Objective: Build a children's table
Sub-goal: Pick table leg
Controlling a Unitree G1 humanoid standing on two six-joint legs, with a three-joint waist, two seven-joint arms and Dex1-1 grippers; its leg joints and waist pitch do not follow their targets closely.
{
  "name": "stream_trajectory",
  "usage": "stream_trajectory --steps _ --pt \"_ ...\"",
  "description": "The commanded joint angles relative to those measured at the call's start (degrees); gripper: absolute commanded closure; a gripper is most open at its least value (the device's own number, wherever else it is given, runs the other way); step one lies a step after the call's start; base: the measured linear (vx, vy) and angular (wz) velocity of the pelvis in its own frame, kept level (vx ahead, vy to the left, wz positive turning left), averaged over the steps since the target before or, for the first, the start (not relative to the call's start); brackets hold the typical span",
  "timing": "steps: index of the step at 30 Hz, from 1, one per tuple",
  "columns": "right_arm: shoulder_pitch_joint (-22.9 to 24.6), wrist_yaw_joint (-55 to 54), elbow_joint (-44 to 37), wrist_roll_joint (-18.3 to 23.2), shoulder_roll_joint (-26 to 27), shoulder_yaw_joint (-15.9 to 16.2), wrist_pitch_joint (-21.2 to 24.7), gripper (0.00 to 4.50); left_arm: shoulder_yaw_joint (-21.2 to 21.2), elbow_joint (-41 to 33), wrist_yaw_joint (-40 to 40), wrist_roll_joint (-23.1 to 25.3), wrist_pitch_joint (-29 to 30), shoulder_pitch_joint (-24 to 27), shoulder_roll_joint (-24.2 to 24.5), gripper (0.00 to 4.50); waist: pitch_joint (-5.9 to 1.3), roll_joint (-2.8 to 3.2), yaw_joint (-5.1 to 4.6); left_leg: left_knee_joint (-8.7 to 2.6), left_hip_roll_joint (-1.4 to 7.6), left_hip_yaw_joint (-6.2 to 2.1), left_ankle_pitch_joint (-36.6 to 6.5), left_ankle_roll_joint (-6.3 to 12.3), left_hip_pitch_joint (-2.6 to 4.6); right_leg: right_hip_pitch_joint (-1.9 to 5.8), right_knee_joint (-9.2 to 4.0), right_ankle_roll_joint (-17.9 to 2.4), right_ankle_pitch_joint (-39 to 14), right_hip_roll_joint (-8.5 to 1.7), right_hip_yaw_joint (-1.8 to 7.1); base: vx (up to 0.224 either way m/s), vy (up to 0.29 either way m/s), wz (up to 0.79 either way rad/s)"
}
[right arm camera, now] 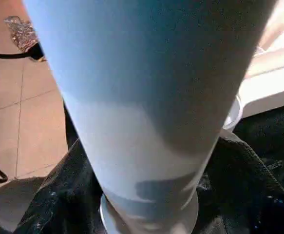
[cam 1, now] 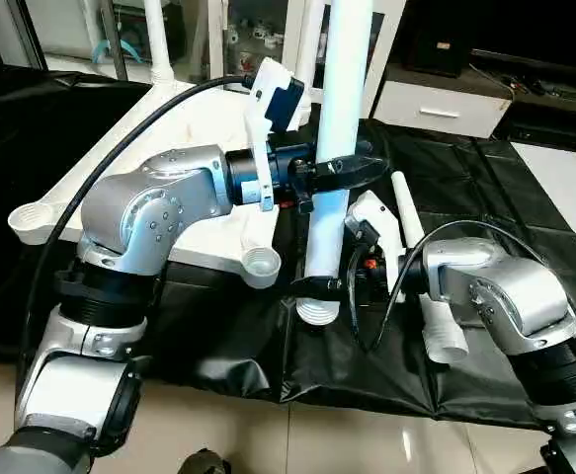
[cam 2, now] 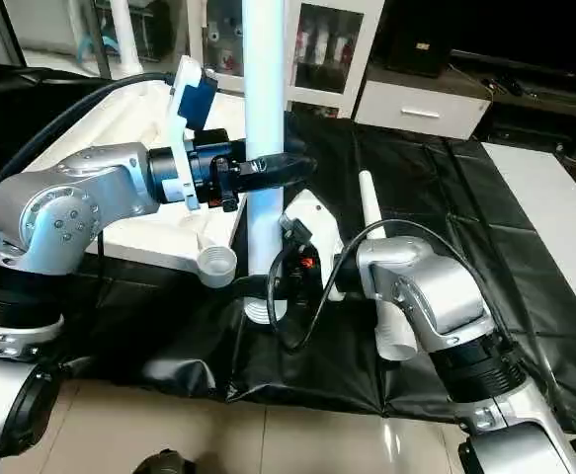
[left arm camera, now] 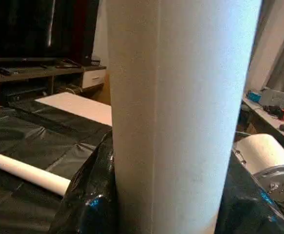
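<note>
Standing upright near the front edge of the black-covered tabletop (cam 1: 525,326), a white leg (cam 1: 339,118) is clamped midway by the left pincer (cam 1: 352,170), with the right pincer (cam 1: 339,286) still open around it low down. Just beside it lies the upturned white table panel (cam 1: 169,148), another leg (cam 1: 421,272) resting behind the right arm.

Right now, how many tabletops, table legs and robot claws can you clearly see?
Tabletop: 1
Legs: 3 (held leg, lying leg, standing leg)
Claws: 2 (left claw, right claw)
Total: 6
</note>
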Motion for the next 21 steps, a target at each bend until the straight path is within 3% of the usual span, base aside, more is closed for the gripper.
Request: stream_trajectory --steps 1,14,15,21 --pt "-0.40 -0.25 -0.33 0.46 -0.33 -1.63 0.18 1.48 -1.39 -1.53 -1.04 0.20 0.36 -0.65 -0.23 2.72 -4.24 0.62 0.04 -4.08 3.09 -1.01 -10.50 -3.80 2.05 1.85 -4.13 -12.11 -4.57 -4.59 1.85 0.000 0.000 0.00" --pt "0.32 0.70 -1.17 1.41 -0.79 -1.61 1.02 1.48 -1.75 -1.37 -1.65 1.17 -0.18 -0.72 -0.11 2.72 -4.26 0.60 0.04 -4.03 3.07 -0.98 -9.96 -3.57 1.98 1.91 -4.03 -12.54 -3.60 -4.59 1.83 0.000 0.000 0.00" --pt "0.39 0.85 -1.16 1.42 -0.91 -1.53 1.11 1.76 -1.72 -1.46 -1.59 1.14 -0.18 -0.73 -0.12 2.72 -4.27 0.61 0.05 -4.03 3.08 -0.98 -10.00 -3.59 2.00 1.92 -4.04 -12.56 -3.64 -4.60 1.83 0.000 0.000 0.00" --pt "0.64 1.24 -0.92 0.99 -1.45 -0.67 0.90 2.17 -1.49 -1.35 -1.86 1.51 -0.31 -0.82 -0.21 2.72 -4.26 0.55 0.07 -4.04 3.09 -0.99 -10.21 -3.64 1.98 1.93 -4.06 -12.48 -4.03 -4.63 1.83 0.000 0.000 0.00"
